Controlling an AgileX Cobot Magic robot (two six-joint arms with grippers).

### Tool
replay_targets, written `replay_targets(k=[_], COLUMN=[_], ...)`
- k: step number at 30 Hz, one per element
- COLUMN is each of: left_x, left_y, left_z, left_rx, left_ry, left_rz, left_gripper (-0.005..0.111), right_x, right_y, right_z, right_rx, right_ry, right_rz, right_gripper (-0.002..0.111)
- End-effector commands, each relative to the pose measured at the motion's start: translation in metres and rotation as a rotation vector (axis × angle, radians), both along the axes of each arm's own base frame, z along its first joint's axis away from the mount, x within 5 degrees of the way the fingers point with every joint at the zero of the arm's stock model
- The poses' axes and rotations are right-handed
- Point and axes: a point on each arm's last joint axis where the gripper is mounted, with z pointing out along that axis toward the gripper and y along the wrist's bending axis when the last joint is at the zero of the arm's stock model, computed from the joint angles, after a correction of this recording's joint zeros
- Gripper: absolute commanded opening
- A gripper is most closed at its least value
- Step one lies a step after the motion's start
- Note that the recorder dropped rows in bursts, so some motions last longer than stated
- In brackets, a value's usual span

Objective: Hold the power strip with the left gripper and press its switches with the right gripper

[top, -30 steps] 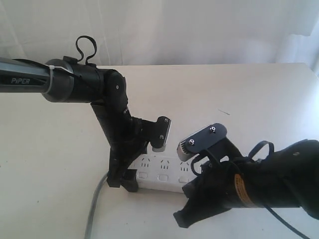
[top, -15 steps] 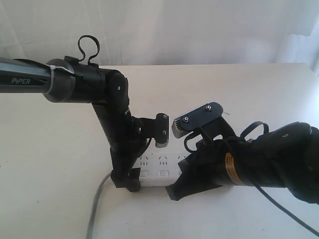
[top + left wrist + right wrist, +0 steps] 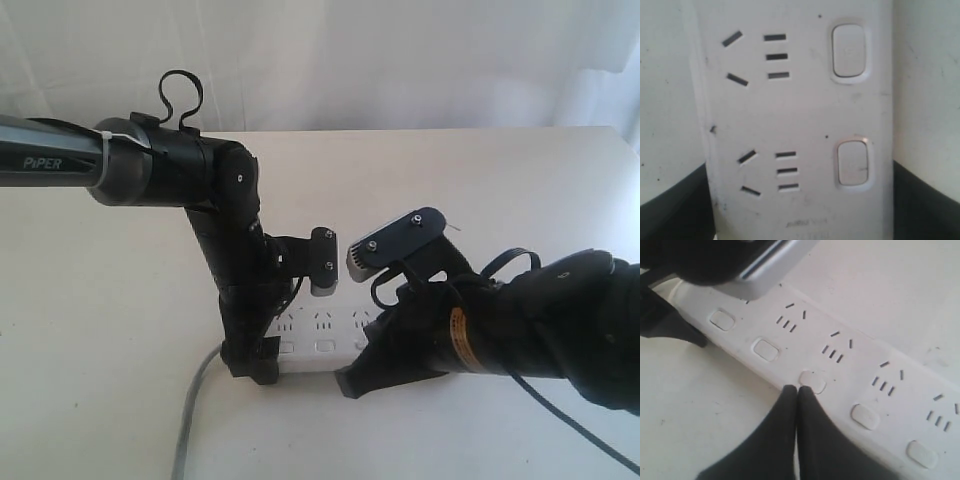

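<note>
1. The right gripper (image 3: 797, 390) has its two black fingers (image 3: 775, 435) pressed flat together with no gap. Their joined tips hover above the strip near the third of the switches (image 3: 812, 381).
2. Five switches show in the right wrist view, in one row along the power strip (image 3: 860, 385). Four socket sets are visible above them; where a fifth would be is covered by a grey-edged housing.
3. The left gripper (image 3: 800, 210) pinches the power strip between its two black fingers (image 3: 675, 210), one against each long edge.
4. The left wrist view shows two switches and two socket sets between those fingers.
5. In the exterior view the power strip lies flat on the pale table (image 3: 500, 180), between the two arms. The left gripper holds its cord end.
6. One grey cord (image 3: 190, 420) runs off from that end toward the table's near edge.
</note>
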Motion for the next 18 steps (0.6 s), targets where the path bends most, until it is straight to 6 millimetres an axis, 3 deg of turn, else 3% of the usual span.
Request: replay_targets(k=[1, 9, 15, 18], left_x=[-0.008, -0.009, -0.011, -0.01], left_y=[0.008, 0.008, 0.009, 0.009], left_z=[-0.016, -0.016, -0.016, -0.016], left_rx=[0.073, 0.077, 0.086, 0.085], left_ry=[0.101, 0.11, 0.13, 0.128], left_rz=[0.021, 0.03, 0.023, 0.023], left_gripper=[0.0, 0.0, 0.0, 0.0], right_x=[0.004, 0.008, 0.02, 0.024], right_y=[0.0, 0.003, 0.013, 0.017], right_z=[-0.002, -0.017, -0.009, -0.018], right_rx=[-0.003, -0.03, -0.006, -0.01], right_ry=[0.004, 0.049, 0.02, 0.053], right_rz=[-0.041, -0.05, -0.05, -0.047], right_gripper=[0.0, 0.0, 0.0, 0.0])
